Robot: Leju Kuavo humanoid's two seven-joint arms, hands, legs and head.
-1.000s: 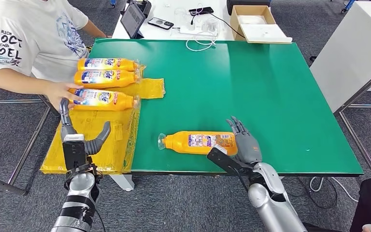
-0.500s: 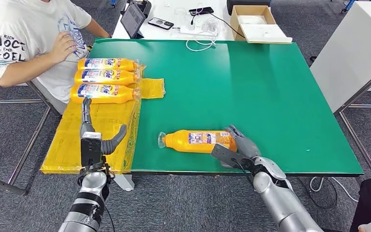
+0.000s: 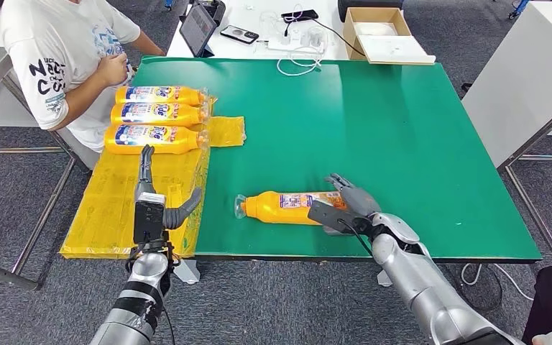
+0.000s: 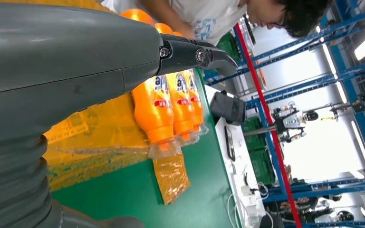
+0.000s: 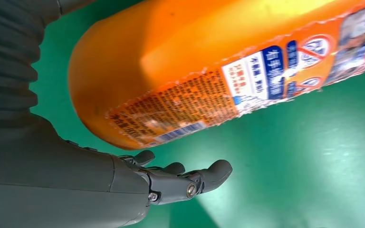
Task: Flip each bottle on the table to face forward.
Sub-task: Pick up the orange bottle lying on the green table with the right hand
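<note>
A green tabletop (image 3: 374, 122) stands on grey carpet, with a white desk behind it carrying a tablet (image 3: 198, 29), a phone (image 3: 239, 34), cables and an open cardboard box (image 3: 381, 32). A yellow plastic sheet (image 3: 126, 201) hangs over the tabletop's left edge, and a person in a white T-shirt (image 3: 57, 50) sits at the far left corner.

One orange bottle (image 3: 287, 208) lies on its side near the front edge, its long axis running left to right, cap end to the left and base to the right. The small-print label faces up.

The right hand (image 3: 348, 205) is at the bottle's base end; its fingers (image 5: 190, 183) are extended beside the base, not gripping it. The left hand (image 3: 159, 205) hovers above the yellow sheet, fingers apart and holding nothing.

Three more bottles (image 3: 157, 115) lie side by side on the sheet's far end, caps pointing right, blue front labels up.
</note>
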